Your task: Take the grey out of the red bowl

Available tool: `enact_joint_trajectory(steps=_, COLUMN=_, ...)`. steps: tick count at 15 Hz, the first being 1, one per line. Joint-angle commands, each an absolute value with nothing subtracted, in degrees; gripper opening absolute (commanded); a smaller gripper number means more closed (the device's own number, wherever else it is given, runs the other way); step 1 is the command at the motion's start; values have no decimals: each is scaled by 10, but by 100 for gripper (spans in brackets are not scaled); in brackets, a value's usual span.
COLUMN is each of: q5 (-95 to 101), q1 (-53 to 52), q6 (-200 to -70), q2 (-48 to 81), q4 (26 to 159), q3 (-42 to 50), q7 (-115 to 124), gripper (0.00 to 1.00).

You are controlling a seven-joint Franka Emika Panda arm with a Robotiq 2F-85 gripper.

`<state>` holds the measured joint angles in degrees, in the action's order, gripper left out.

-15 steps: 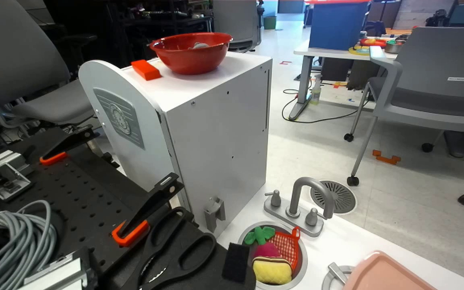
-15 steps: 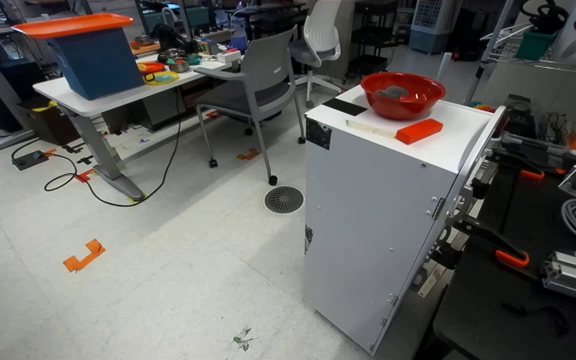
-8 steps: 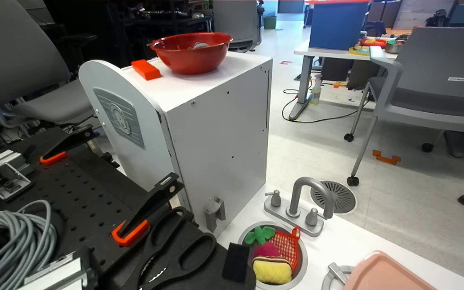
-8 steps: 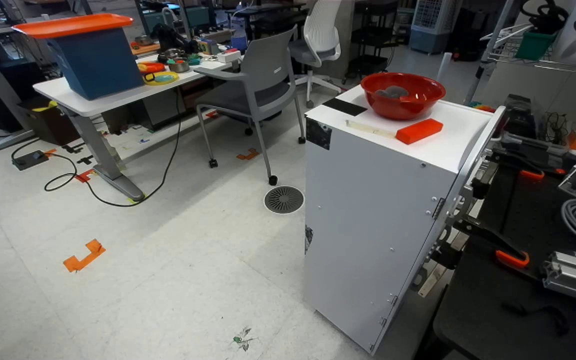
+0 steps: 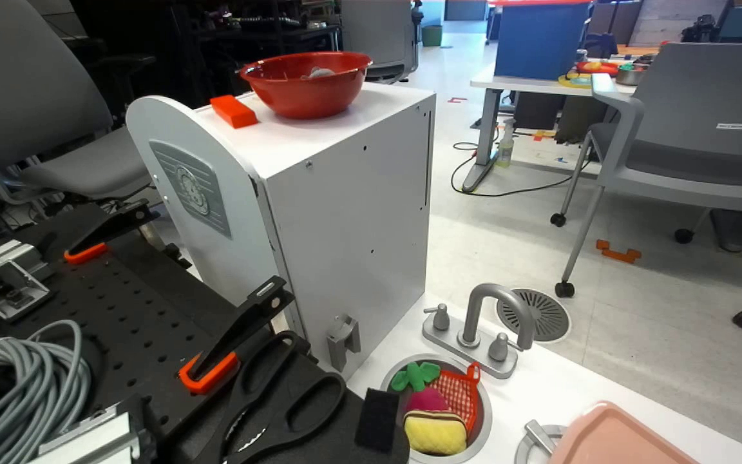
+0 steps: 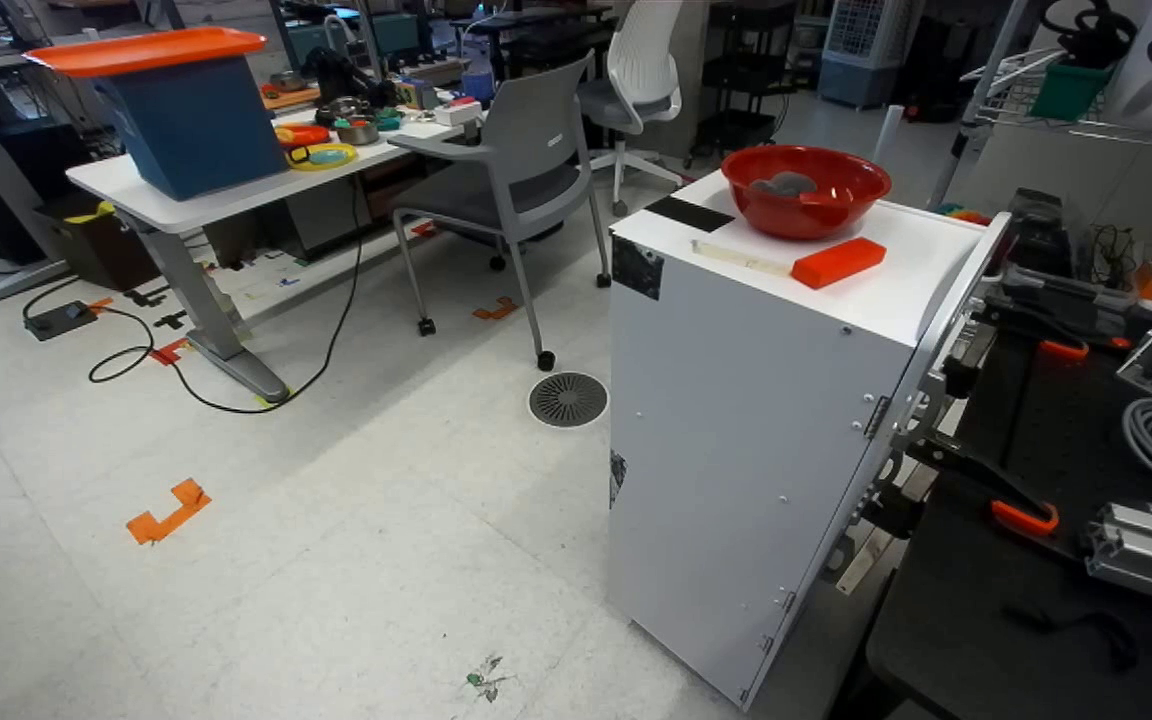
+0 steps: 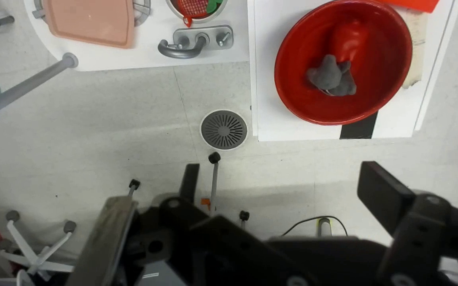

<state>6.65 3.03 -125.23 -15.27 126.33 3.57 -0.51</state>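
Red bowl (image 6: 806, 222): stands upright on top of the white cabinet (image 5: 358, 206), in the same spot as in the earlier frames from both exterior views.
Grey plush (image 7: 328, 75): lies inside the red bowl, two lobes of it showing clearly in the wrist view; unmoved since the earlier frames.
Glossy red patch (image 7: 350, 37): inside the red bowl, near the grey plush; whether a separate thing or part of the bowl, I cannot tell.
Pincer (image 7: 280, 171): spread wide, its two fingers (image 7: 384, 184) well apart, bare floor (image 7: 304, 165) showing between them; the red bowl lies beyond the fingertips. Whether the pincer has shifted, I cannot tell.
Orange-red block (image 6: 841, 262): on the white cabinet, just beside the red bowl, unchanged.
Black strip (image 7: 358, 127): on the cabinet top, partly covered by the bowl's rim in the wrist view.
White worktop (image 5: 558, 393): holds the faucet (image 5: 471, 322), the sink (image 5: 487, 419) and the pink tray (image 5: 622, 438), all placed as before.
Sink contents: yellow soft piece (image 5: 435, 433), red mesh piece (image 5: 461, 394) and green leafy piece (image 5: 416, 376), likewise unchanged.
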Motion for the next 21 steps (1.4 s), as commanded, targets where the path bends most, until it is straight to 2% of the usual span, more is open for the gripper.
enact_joint_trajectory(steps=1, q5=66, q1=33, q6=-1251, q2=-152, q4=1263, q3=33, q7=-6, gripper=100)
enact_joint_trajectory(steps=21, q5=56, q1=-34, q6=-1195, q2=-122, q4=1305, q3=-4, q7=-150, gripper=100)
